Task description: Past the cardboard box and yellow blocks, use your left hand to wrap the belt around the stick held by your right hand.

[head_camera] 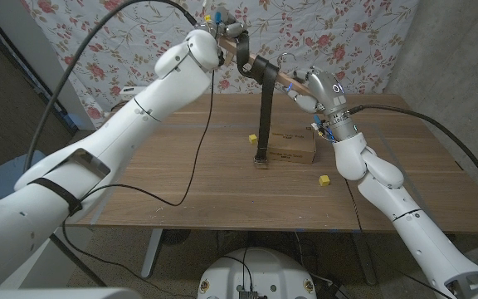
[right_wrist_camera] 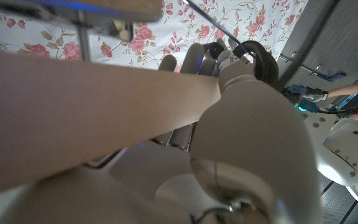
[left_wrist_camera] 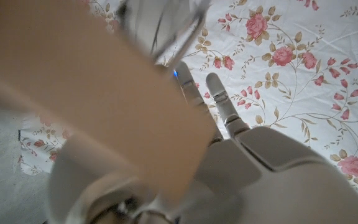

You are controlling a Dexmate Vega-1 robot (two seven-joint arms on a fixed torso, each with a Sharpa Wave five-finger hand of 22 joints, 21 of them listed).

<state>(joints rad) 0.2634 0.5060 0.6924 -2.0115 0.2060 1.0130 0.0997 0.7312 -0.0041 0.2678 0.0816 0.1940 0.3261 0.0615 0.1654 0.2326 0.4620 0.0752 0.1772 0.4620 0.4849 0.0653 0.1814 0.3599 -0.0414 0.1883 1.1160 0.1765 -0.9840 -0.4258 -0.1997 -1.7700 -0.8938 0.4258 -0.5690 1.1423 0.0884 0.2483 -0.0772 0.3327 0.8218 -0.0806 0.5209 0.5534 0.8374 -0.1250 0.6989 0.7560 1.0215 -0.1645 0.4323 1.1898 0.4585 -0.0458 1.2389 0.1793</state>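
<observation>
Two robot hands — one stick (head_camera: 265, 68), belted

— The bench (head_camera: 222, 178) looks like matt brown wood, the stick (head_camera: 282, 77) pale bare wood.
— And the belt (head_camera: 264, 108)?
— Black, dull, leathery. The cardboard box (head_camera: 293, 148) is plain brown; both arms wear glossy white plastic.

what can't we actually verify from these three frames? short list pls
- Left hand grip on the stick: too small in the head view; in the left wrist view a blurred tan shape covers part of the hand.
- Number of belt turns: the black band at the stick is too small in the head view.
- Right hand grip: the blurred stick hides part of the fingers in the right wrist view.
- Cardboard box: partly behind the hanging belt.
</observation>
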